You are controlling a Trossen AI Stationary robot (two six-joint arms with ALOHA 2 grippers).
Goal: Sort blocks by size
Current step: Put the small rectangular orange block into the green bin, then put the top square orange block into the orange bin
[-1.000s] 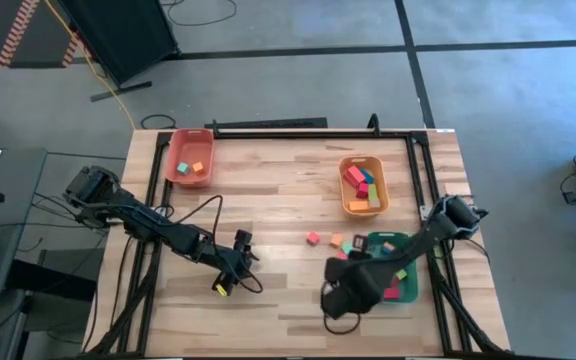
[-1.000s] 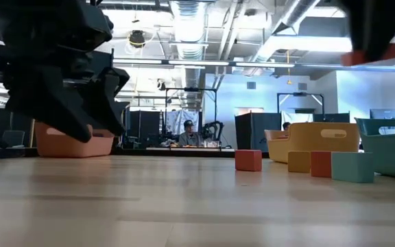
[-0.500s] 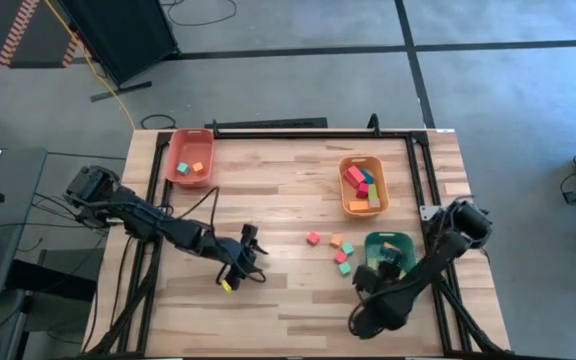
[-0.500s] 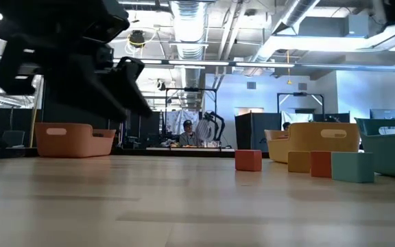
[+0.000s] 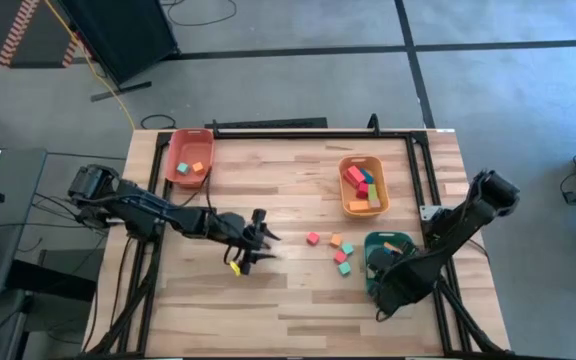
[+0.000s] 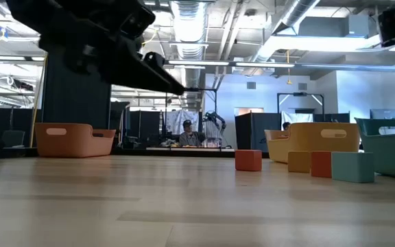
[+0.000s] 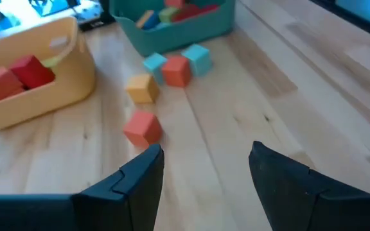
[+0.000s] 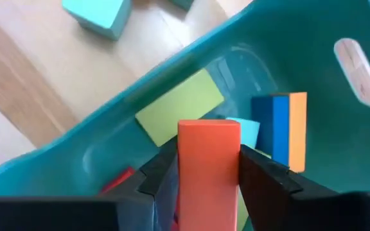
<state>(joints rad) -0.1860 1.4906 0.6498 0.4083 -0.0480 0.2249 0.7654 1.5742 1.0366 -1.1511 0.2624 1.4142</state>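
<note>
Between the grippers, five loose blocks [image 5: 330, 248] lie.

Trays: 3 — red-orange [image 5: 189, 160], orange [image 5: 362, 186], teal [image 5: 389, 262]. Loose blocks on table [image 5: 268, 200]: 5 [image 7: 164, 96]. Arms: 2.

Five loose blocks [image 5: 339, 249] beside trays.

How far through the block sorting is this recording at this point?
Well along. Blocks already lie in the red-orange tray, the orange tray and the teal tray. In hand: the right gripper holds an orange-red bar over the teal tray. Left: five loose cubes on the table, the pink one just ahead of the open, empty left gripper.
</note>
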